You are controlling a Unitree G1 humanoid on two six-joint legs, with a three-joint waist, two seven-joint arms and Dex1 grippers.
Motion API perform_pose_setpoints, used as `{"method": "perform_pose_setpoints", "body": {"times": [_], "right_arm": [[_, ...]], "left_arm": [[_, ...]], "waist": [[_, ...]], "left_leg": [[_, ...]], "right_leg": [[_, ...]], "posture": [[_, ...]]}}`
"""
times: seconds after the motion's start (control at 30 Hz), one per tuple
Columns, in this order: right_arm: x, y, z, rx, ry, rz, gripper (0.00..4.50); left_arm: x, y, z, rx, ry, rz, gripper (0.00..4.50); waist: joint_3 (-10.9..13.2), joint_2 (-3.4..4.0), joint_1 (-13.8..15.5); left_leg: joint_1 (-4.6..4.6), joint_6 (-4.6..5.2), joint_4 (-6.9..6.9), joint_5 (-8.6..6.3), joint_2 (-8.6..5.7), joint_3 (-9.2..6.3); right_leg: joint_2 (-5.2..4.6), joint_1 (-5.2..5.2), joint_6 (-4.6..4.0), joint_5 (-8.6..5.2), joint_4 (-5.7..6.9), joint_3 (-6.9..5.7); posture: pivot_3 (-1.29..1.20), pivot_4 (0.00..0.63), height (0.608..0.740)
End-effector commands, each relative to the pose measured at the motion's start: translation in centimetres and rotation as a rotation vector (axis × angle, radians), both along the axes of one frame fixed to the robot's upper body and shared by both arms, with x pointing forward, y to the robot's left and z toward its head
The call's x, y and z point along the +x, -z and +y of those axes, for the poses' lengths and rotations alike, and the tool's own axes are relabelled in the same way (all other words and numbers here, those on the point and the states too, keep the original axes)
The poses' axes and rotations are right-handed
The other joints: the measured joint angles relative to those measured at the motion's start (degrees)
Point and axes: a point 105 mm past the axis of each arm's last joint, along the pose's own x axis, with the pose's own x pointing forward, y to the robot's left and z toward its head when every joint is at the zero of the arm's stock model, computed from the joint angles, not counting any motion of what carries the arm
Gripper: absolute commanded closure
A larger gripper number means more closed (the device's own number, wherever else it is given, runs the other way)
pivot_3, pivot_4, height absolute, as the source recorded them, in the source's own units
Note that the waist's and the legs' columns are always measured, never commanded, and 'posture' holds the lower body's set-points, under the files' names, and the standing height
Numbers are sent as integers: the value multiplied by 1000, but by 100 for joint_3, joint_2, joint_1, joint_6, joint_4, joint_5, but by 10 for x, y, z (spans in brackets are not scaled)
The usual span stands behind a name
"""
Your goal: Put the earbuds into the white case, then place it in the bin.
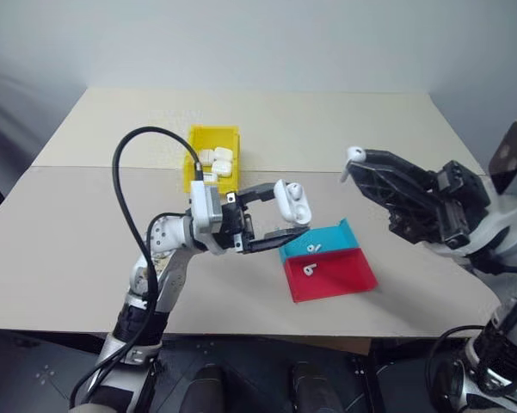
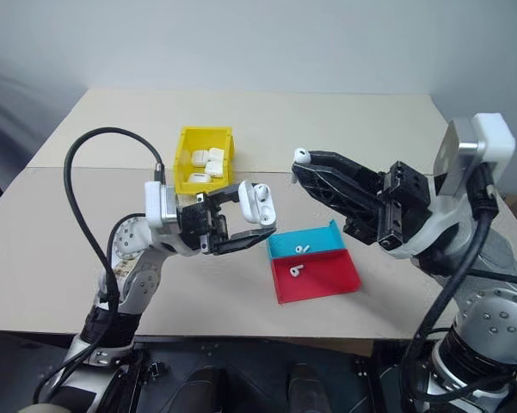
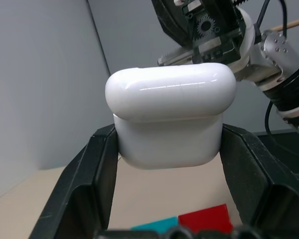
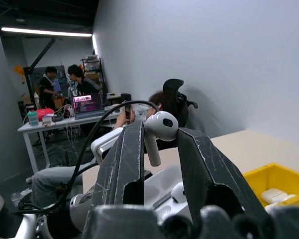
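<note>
The small glossy white rounded charging case (image 1: 292, 203) hangs above the beige tabletop (image 1: 69, 249), clamped between the two black fingers of the left gripper (image 1: 280, 211), whose jaws are closed on its lower body. Its hinged lid stands flipped open, and one earbud already sits in a socket; how the second socket stands is hard to make out. In the left wrist view the case's closed back side covers the fingertips.

The right gripper (image 2: 303, 163) is raised well apart from the case, its jaws pinched on a tiny glossy white stemmed earbud (image 2: 301, 155); only the rounded head and part of the stem stick out past the fingers.

Two more small white earbuds lie lower down near the front edge of the tabletop, one in the shallow blue tray (image 2: 323, 242) and one in the shallow red tray (image 2: 327, 277) touching it. The bright yellow plastic open-top bin (image 2: 204, 138) stands toward the back, behind the left gripper, holding several white cases, partly hidden by its walls.
</note>
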Motion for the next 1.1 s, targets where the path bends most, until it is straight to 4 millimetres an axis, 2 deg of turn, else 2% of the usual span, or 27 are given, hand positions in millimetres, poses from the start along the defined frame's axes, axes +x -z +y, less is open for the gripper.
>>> {"method": "perform_pose_setpoints", "body": {"times": [0.03, 0.5, 0.87, 1.1], "right_arm": [[-6, -3, 5, 2, -13, -36, 3250], [-7, 13, 19, -42, -37, -38, 3250], [-6, 16, 17, -67, -1, -99, 3250], [-5, 28, 21, -152, 15, -118, 3250]], "left_arm": [[-5, -10, -3, -23, 30, -34, 1722], [-9, -12, -4, -31, 9, -44, 1722], [-12, -10, -4, -22, 24, -47, 1722], [-12, -10, -5, -18, 28, -49, 1722]], "waist": [[0, 0, 0], [0, 0, 16], [0, -1, 24], [0, -1, 23]], "left_leg": [[-1, 0, 0, 0, 0, 1], [-1, 0, 0, 0, 0, 0], [-1, 0, 0, 0, 0, 0], [-1, 0, 0, 0, 0, 0]], "right_leg": [[-1, -1, 0, 0, -1, 0], [0, -1, 1, 0, -4, 0], [0, 0, 1, 0, -6, 0], [0, 0, 1, 0, -7, 0]], "posture": [[0, 150, 740], [0, 150, 740], [0, 150, 740], [0, 150, 740]]}}
